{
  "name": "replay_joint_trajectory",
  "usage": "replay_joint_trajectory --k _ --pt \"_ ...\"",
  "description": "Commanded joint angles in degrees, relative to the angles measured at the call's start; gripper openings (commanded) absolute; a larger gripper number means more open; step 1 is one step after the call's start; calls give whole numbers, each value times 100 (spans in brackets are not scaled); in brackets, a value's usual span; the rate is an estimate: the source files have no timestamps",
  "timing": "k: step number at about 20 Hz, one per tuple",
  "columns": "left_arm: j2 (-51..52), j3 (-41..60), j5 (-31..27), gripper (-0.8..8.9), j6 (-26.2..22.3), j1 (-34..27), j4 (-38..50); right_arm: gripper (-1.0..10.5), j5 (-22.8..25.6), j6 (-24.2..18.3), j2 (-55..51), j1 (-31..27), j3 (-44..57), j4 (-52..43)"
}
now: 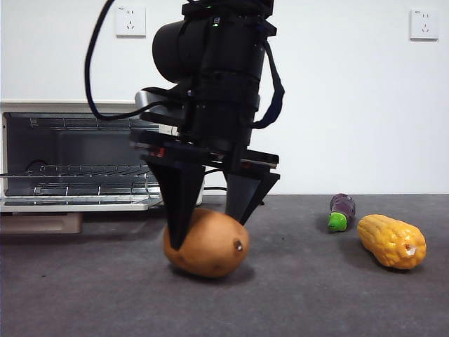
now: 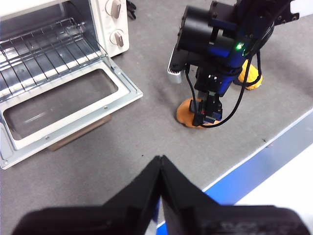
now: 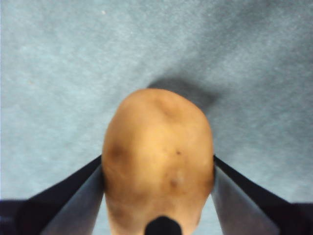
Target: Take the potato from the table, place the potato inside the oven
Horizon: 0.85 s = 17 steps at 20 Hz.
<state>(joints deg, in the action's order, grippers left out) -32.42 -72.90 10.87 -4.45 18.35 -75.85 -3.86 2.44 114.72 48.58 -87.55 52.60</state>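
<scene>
White wall [image 1: 337, 105] with two sockets [image 1: 130, 21].

Count: one potato [image 1: 207, 243], one corn cob [image 1: 391, 241], one eggplant [image 1: 342, 211], one oven [image 1: 70, 158], two knobs [image 2: 115, 22], two wall sockets [image 1: 130, 20], two tools [image 1: 210, 210].

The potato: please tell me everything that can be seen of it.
The potato is a large, smooth, orange-brown oval with a small dark hole at one end and a few dark specks on its skin. It lies on its side on the dark grey table, in front of the open oven. The right gripper straddles it from above, a black jaw against each flank.
</scene>
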Motion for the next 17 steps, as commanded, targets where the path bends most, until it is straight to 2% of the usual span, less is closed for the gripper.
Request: replay_joint_trajectory --k 1,4,6,9,11,14,17 --pt "87 9 0 -5 39 9 22 -11 -68 269 -2 68 -129 81" --pt "181 9 0 -5 33 9 22 -11 -66 603 -22 103 -911 455" --pt "254 7 -17 -5 -42 9 22 -11 -66 654 -22 131 -1539 417" --pt "374 7 -289 -5 -177 11 22 -12 -76 634 -22 136 -2170 -417" --pt "424 7 -391 -5 -225 9 22 -12 -190 645 -22 136 -2216 -1113" --pt "431 7 -415 -5 -221 9 22 -11 -306 706 177 186 -2216 -1606" --pt "431 7 -494 -5 -179 9 22 -11 -323 988 588 205 -2262 -2319"
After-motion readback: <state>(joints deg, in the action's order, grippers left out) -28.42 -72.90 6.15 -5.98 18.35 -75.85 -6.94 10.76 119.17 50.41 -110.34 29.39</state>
